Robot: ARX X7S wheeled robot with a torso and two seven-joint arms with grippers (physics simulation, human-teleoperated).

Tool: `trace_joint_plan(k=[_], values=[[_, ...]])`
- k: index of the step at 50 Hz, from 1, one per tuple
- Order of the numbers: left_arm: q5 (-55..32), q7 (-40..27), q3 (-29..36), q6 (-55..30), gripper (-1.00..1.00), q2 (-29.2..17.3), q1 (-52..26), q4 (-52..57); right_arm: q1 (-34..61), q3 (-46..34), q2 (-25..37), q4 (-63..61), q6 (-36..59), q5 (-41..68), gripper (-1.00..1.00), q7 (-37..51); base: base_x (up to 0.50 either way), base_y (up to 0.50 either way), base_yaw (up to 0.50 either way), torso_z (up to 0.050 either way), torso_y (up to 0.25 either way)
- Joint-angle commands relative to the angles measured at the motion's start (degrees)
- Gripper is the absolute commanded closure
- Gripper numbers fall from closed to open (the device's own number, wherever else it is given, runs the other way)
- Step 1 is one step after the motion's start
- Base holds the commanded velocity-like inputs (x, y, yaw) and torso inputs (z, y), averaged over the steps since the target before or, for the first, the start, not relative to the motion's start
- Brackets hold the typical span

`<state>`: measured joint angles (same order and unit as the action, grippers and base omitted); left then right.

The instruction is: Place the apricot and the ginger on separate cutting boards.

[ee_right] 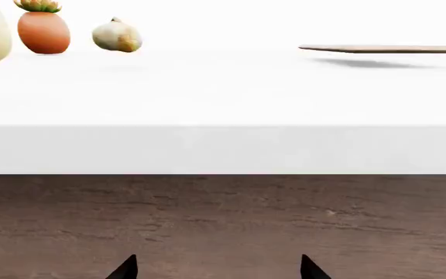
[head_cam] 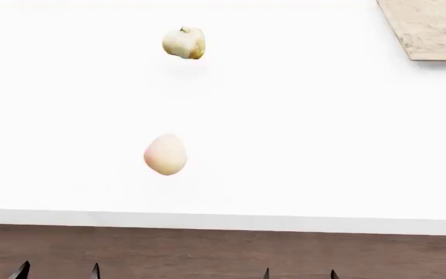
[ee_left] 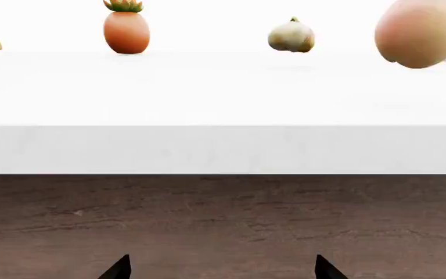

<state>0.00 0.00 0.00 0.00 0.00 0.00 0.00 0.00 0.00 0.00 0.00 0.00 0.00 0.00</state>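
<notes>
Below the white table (head_cam: pixel 324 145), both grippers are waiting with fingers apart, nothing grasped: left gripper (head_cam: pixel 58 271), right gripper (head_cam: pixel 301 273). Apricot (head_cam: pixel 165 154) is sitting at one o'clock from the left, ginger (head_cam: pixel 183 43) beyond, beige cutting board (head_cam: pixel 432 26) at one o'clock.

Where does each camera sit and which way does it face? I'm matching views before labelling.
Head view: high, looking down on the white table; fingers' tips show at the bottom edge.
Left wrist view: low before the table's front edge, facing across it; apricot, ginger.
Right wrist view: same low stance; stone-like cutting board.
All share the ginger.
</notes>
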Motion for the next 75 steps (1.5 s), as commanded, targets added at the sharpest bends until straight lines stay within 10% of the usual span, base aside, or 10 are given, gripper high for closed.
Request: trace_joint_plan(k=[1,31,75], values=[[0.17,-1.51,1.41,-0.07,-1.0,-0.95,-0.08,0.0,-0.3,-0.78,0.8,0.19,0.59,1.78,-1.0,0.97,0.0,0.0,0.0,0.0,0.0],[-3.32,-6.18,4.55,-1.56,-1.0,-4.55,0.5,1.46,0.31,-5.6,4.36,1.29,-0.45,4.29,-1.0,4.41,0.0,0.0,0.0,0.0,0.0],[-6.93,-8.07,7.64,-0.95,-1.0,-6.85,0.2,2.17,-0.03,-8.65,6.93,0.57,-0.48,5.81,-1.0,8.08,0.0,0.0,0.0,0.046,0.0]])
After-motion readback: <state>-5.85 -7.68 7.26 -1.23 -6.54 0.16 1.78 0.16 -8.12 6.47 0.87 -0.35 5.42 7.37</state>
